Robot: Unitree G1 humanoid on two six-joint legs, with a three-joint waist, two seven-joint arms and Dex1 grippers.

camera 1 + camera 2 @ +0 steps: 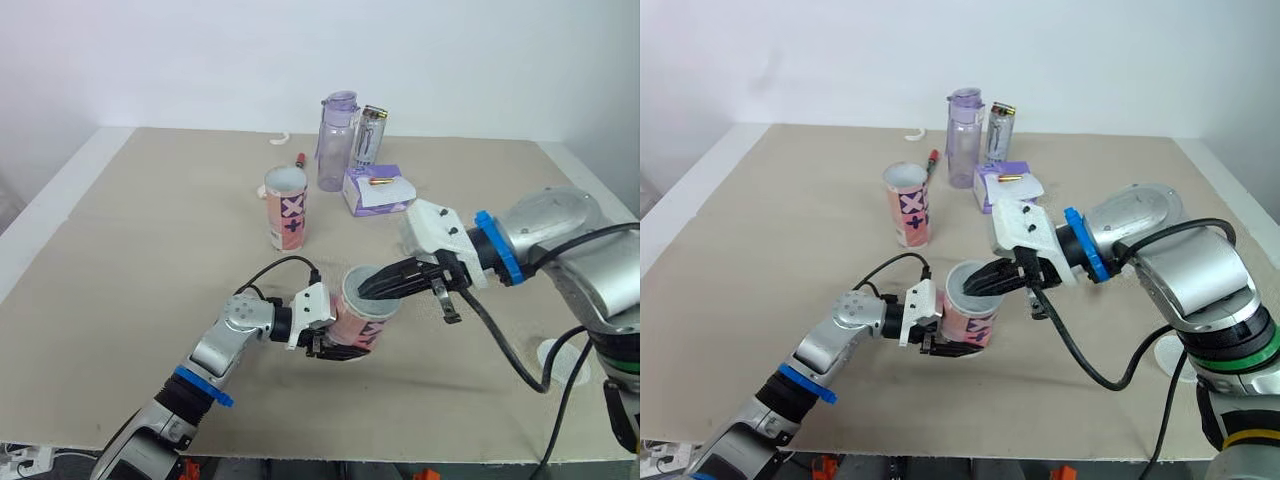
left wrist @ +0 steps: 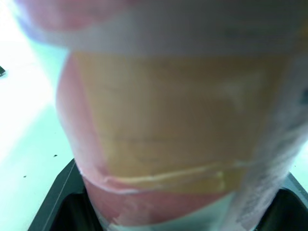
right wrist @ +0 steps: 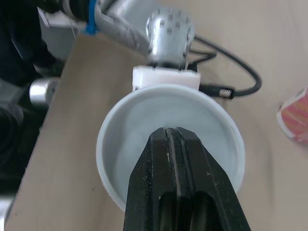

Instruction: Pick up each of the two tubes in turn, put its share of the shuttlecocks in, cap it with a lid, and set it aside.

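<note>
Left fingers (image 2: 60, 202) clamped on the lower body of tube (image 1: 362, 318), one finger on each side, tube filling the gap. Tube is tilted, lidded mouth facing the right fingers (image 3: 154, 183). Those are pressed together with nothing between them, tips on the lid. Second tube (image 1: 287, 208) stands upright on the tabletop (image 1: 150, 230), well beyond both.

Matt beige tabletop (image 1: 150, 250), glossy printed tube (image 1: 356, 320), translucent plastic bottle (image 1: 337, 140)

Near tube (image 1: 356, 318), capped, far tube (image 1: 286, 210), uncapped
</note>
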